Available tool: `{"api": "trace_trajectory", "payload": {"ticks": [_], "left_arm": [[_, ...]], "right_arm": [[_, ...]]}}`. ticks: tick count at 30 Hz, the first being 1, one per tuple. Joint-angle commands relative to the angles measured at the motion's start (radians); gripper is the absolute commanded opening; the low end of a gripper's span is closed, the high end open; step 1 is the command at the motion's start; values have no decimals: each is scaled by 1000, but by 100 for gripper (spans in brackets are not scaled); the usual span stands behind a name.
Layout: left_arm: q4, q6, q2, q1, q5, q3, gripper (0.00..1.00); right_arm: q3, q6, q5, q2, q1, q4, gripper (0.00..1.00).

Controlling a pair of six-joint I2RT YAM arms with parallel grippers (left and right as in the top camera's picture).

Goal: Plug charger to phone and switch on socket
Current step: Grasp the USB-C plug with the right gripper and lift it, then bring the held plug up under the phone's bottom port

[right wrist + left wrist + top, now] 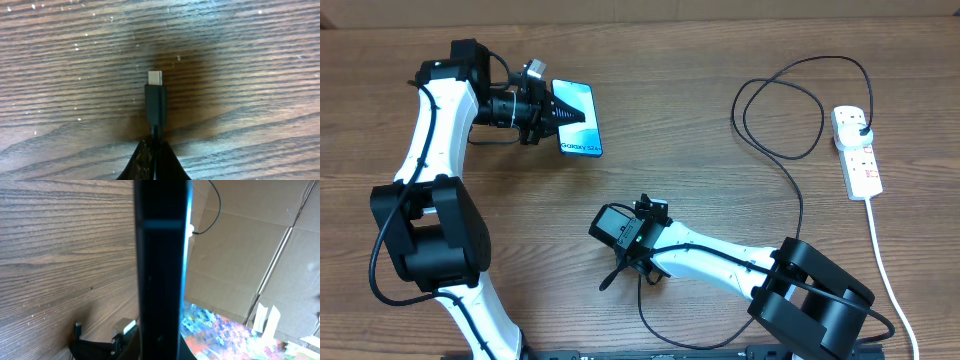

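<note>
The phone (582,138), light blue with "Galaxy S24" text, is held off the table at the upper left by my left gripper (567,113), which is shut on it. In the left wrist view its dark edge (160,255) fills the middle. My right gripper (609,279) is low over the table centre, shut on the charger cable just behind the connector tip (155,100), which points at the wood. The black cable (800,205) loops right to a white plug (860,127) seated in the white socket strip (861,170) at the far right.
The socket's thick white cord (890,280) runs down the right side toward the front edge. Slack cable (645,315) curls under the right arm. A cardboard wall (240,255) stands beyond the table. The right gripper also shows in the left wrist view (100,342).
</note>
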Motion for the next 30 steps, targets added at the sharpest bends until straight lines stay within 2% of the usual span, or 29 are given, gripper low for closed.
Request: {"api": "trace_trajectory", "payload": {"ticks": [1, 7, 11, 14, 18, 20, 26, 30], "left_arm": [[-3, 48, -32, -3, 82, 26, 4], [-5, 95, -32, -2, 91, 26, 4], [-19, 160, -32, -2, 135, 26, 4], [-54, 254, -33, -2, 198, 26, 4], [-127, 399, -33, -2, 304, 26, 4], [-182, 484, -33, -2, 345, 26, 4], [-474, 879, -33, 15, 462, 26, 4], [-474, 871, -35, 27, 463, 20, 4]], "right_arm": [[-8, -3, 13, 5, 4, -11, 4], [-6, -79, -42, 5, 3, -8, 4], [-6, -78, -58, 3, 0, -20, 4], [5, -121, -97, -7, -19, -53, 4], [15, -317, -210, -69, -54, -56, 4], [14, -347, -243, -117, -64, -59, 4], [14, -425, -254, -336, -88, -105, 4], [13, -473, -255, -463, -106, -150, 4]]}}
